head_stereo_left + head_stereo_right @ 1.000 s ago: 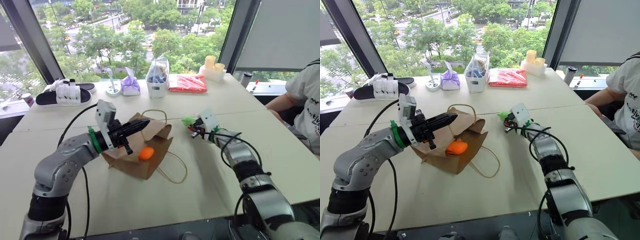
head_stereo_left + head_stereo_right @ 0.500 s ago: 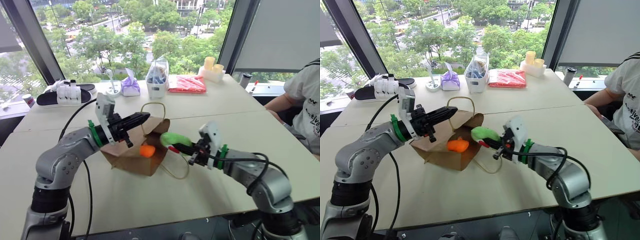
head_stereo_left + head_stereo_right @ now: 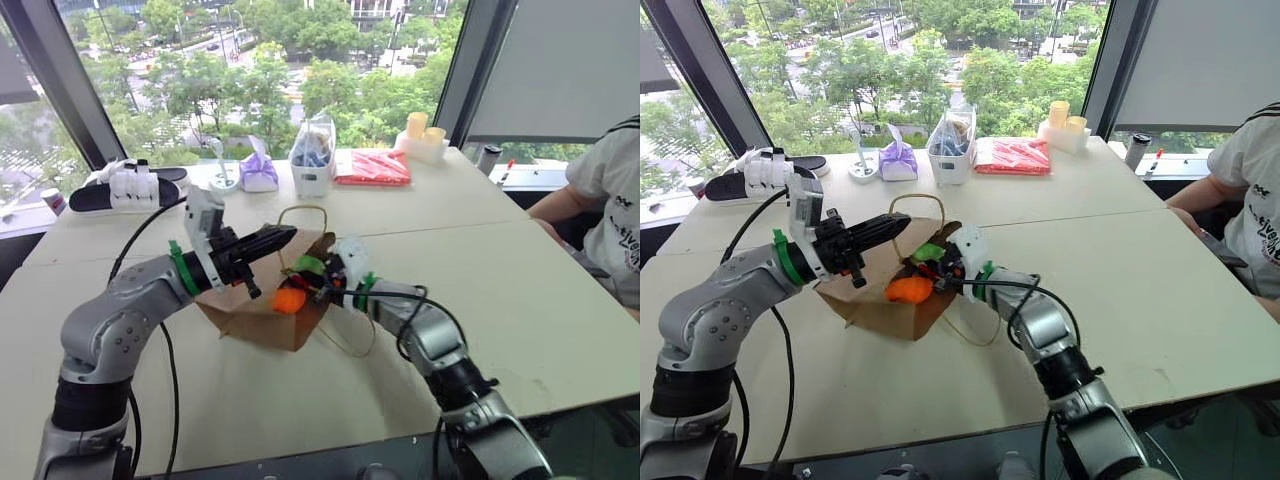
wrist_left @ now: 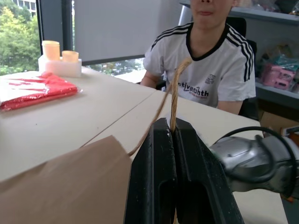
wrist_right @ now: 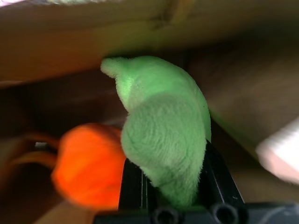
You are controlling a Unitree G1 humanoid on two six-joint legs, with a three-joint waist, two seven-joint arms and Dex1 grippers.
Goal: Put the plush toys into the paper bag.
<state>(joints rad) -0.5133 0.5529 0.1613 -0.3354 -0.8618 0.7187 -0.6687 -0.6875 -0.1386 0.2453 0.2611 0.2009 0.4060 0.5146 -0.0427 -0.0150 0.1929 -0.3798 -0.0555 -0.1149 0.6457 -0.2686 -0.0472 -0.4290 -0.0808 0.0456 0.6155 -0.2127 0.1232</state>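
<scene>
Right wrist view: right gripper point(image 5: 164, 186) pinches green plush point(image 5: 161, 133); orange plush point(image 5: 88, 165) beside, inside paper bag point(image 3: 875, 305); left gripper point(image 4: 174, 135) clamps cord handle point(image 4: 176, 88).

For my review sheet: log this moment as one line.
left gripper: shut on cord handle | right gripper: green toy at paper bag mouth | orange toy: inside

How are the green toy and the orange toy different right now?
The green plush toy is light green; the orange plush toy is bright orange. The green one is pinched in the right gripper, while no gripper holds the orange one. The green one is up at the mouth of the paper bag; the orange one sits lower, beside and under it. Both are small, soft and at the bag's opening.
</scene>
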